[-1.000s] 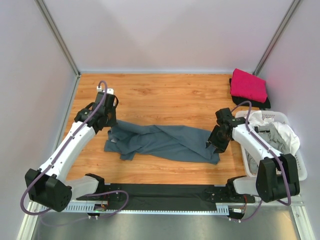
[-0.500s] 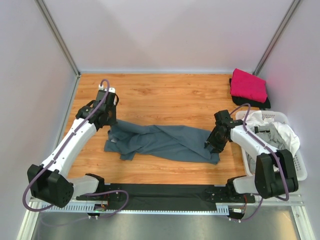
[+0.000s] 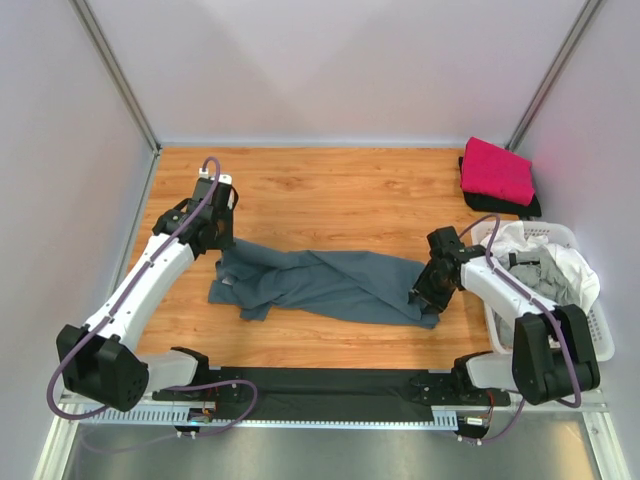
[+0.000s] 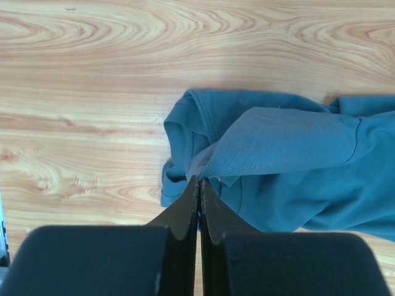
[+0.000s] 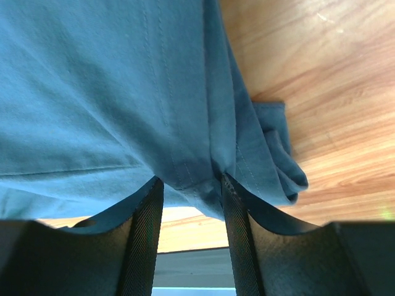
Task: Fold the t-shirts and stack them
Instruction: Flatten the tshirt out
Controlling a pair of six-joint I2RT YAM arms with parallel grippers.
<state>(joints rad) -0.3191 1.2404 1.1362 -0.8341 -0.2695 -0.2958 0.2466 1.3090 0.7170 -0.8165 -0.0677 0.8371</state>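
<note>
At the left, an edge of the crumpled slate blue-grey cloth t-shirt (image 4: 271,154) is pinched between the fully closed fingers of the left gripper (image 4: 198,185). The shirt is stretched rightward across the wooden table (image 3: 330,195) to the right gripper (image 5: 188,185), whose half-parted fingers are still open on either side of a folded hem. Beyond it, the folded magenta-pink t-shirt (image 3: 496,171) is seen.

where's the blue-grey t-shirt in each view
Top external: blue-grey t-shirt lies bunched across the table's middle, between the two arms.
Left wrist: centre and right; the shut left pincer pinches an edge of it.
Right wrist: fills the upper left, a hem between the right pincer's fingers.
Shared landmark: the wood-grain tabletop.
</note>
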